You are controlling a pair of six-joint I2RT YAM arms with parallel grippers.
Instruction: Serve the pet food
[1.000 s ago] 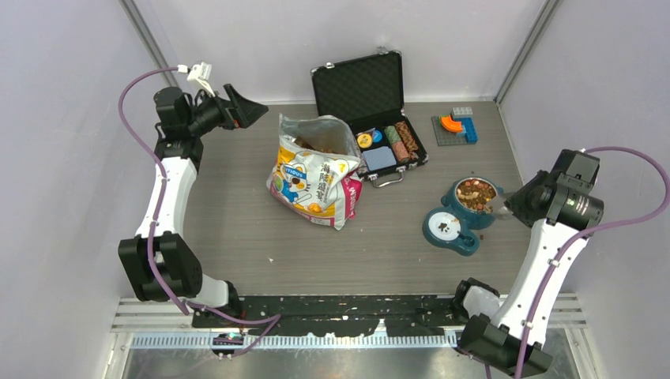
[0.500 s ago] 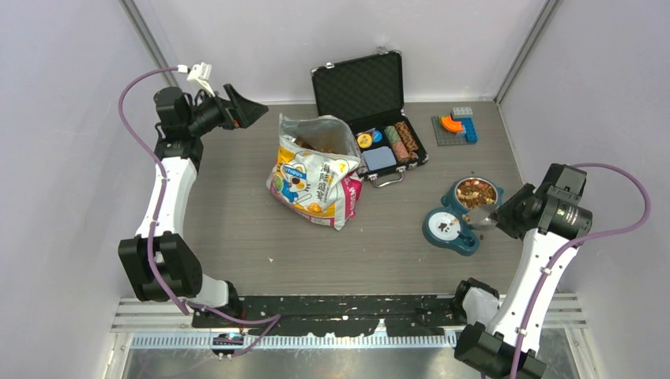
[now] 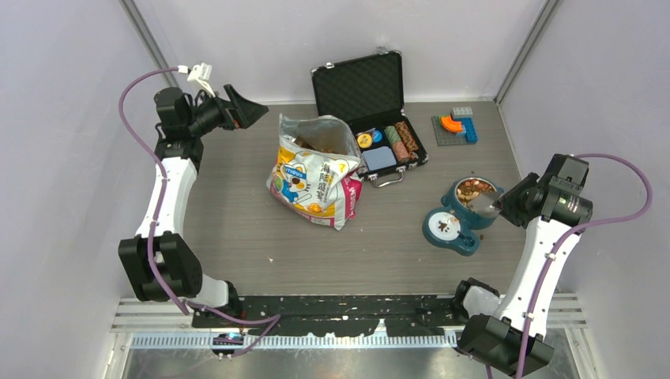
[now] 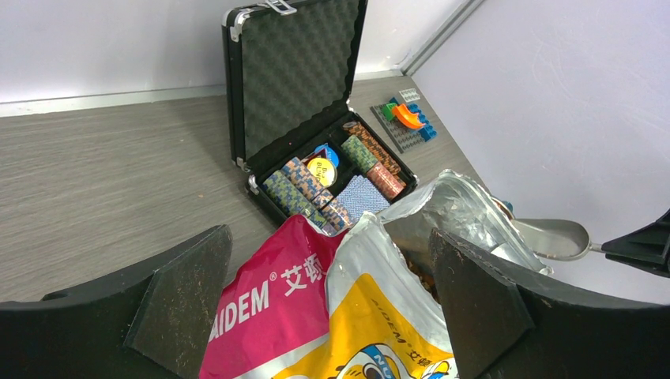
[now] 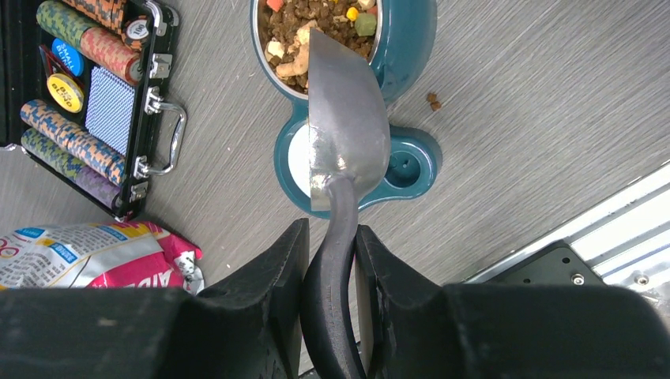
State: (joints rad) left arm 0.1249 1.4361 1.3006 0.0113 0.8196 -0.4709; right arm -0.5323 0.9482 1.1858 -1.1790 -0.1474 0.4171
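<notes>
- tabletop (image 3: 237,245): carries everything; the two arms work opposite ends of it
- bag (image 3: 316,178): stands with its mouth open, well apart from the right gripper on that gripper's left; just ahead of and below the left gripper, which is much the nearer of the two; brown pieces seem to lie inside the mouth
- left gripper (image 4: 328,245): jaws spread wide with nothing between them; it hangs in the air facing the bag
- right gripper (image 5: 332,233): jaws clamped on the scoop's handle, one on each side
- bowl (image 5: 411,39): teal, directly ahead of the right gripper, past the scoop's tip; a smaller well joined to it sits under the scoop
- scoop (image 5: 348,118): long axis runs straight out from the right gripper, in line with the handle; its tip reaches over the bowl's near rim; no kibble shows on the grey metal, so it is probably emptied
- pet food (image 5: 316,16): heaped in the bowl, right at the scoop's tip; judged, any further helping means swinging the scoop left to the bag
- stray kibble (image 5: 433,99): a few pieces on the tabletop just beside the bowl, to the scoop's right
</notes>
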